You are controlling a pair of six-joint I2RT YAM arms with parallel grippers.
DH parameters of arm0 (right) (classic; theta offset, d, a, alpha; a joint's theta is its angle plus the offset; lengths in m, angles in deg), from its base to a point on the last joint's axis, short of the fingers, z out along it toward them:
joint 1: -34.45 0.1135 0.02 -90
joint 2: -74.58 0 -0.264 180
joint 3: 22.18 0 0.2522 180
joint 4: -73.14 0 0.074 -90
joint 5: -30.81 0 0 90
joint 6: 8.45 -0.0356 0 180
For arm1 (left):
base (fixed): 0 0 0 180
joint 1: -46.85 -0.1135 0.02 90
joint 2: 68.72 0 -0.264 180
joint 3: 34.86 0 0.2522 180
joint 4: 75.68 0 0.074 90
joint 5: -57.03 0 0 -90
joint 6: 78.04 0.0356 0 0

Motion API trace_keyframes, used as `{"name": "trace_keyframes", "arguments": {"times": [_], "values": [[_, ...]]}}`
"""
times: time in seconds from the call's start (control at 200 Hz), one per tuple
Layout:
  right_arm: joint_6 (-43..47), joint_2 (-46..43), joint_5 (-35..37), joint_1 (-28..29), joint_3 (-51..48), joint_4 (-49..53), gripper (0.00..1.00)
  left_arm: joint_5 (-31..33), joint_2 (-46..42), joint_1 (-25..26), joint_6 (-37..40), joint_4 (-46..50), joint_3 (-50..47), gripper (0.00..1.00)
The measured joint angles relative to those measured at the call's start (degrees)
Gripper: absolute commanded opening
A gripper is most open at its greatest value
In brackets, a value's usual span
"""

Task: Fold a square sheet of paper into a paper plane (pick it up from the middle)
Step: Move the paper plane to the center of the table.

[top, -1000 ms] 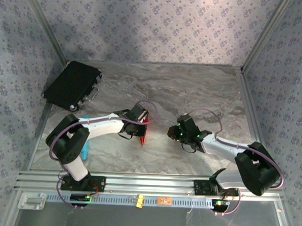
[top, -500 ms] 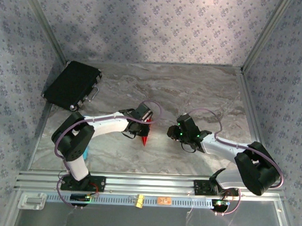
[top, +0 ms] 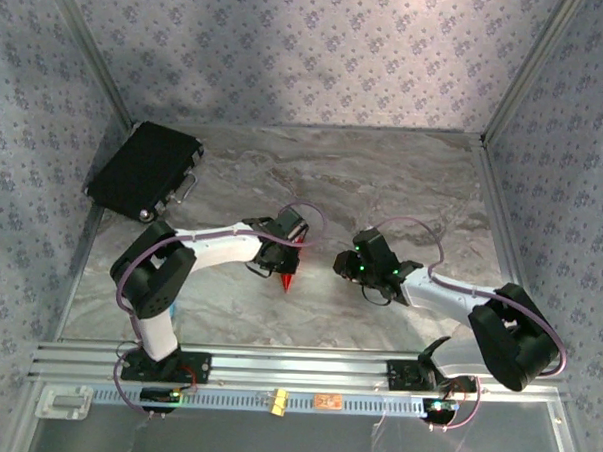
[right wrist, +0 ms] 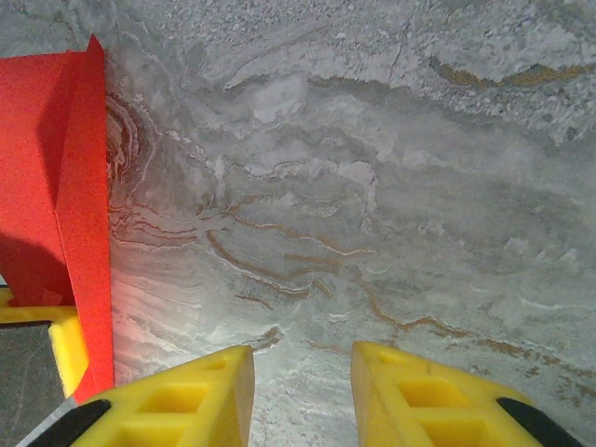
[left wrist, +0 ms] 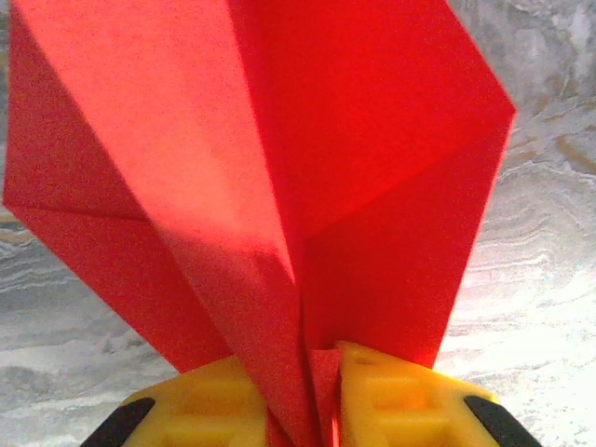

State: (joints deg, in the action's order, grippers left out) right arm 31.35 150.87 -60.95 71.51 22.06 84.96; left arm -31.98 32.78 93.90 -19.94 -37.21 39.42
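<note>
Grey marble-patterned tabletop (top: 404, 180) is seen across the enclosure floor, walled by patterned panels. A black rectangular case (top: 144, 169) is parked at the far left corner, tilted, well apart from both arms.

The left gripper (top: 283, 243) is located mid-table, left of centre. In the left wrist view, the left gripper (left wrist: 317, 363) is clamped on the folded bright red paper plane (left wrist: 279, 168): the yellow fingers (left wrist: 400, 396) are pressed onto the folded layers at the centre ridge, and the wings are fanned out away from the camera. From above, the plane (top: 285, 275) is seen as a narrow dart, hanging from the gripper with its point toward the near edge (contact of tip with table: cannot be told).

The right gripper (top: 352, 263) is positioned just beside the plane, on its right, not touching it. In the right wrist view, the right gripper (right wrist: 303, 363) is spread apart with nothing between the fingers, only bare marble; the red paper (right wrist: 65, 168) is seen at the left edge.

A tiny orange tag (top: 325, 400) is seated on the near aluminium rail (top: 375, 367), between the arm bases.
</note>
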Motion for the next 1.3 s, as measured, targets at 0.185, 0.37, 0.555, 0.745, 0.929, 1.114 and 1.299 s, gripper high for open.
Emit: {"name": "trace_keyframes", "arguments": {"times": [0.185, 0.37, 0.555, 0.745, 0.929, 1.114, 1.299], "values": [[0.00, 0.00, -0.02, 0.00, -0.02, -0.15, 0.35, 0.81, 0.28, 0.66, 0.57, 0.79, 0.57, 0.20], [-0.20, 0.00, -0.17, 0.00, -0.13, -0.96, 0.35, 1.14, 0.57, 0.98, 0.96, 0.94, 0.96, 0.20], [-0.24, 0.00, -0.24, 0.00, -0.46, -1.57, 0.36, 1.49, 1.84, 1.07, 1.40, 1.36, 1.95, 0.21], [-0.22, -1.25, -0.17, 0.00, -1.75, -2.19, 0.36, 2.54, 3.26, 1.64, 1.86, 2.69, 3.87, 0.22], [-0.22, -3.65, -0.04, -0.07, -2.95, -2.16, 0.37, 4.09, 4.72, 2.27, 1.88, 4.39, 5.86, 0.24], [-0.15, -6.51, 0.48, -0.46, -4.37, -1.75, 0.37, 6.25, 6.58, 3.19, 1.29, 6.03, 8.50, 0.31], [0.48, -9.86, 0.50, -1.33, -5.07, -0.61, 0.38, 8.48, 7.74, 3.98, -0.61, 7.50, 10.16, 0.36]]}}
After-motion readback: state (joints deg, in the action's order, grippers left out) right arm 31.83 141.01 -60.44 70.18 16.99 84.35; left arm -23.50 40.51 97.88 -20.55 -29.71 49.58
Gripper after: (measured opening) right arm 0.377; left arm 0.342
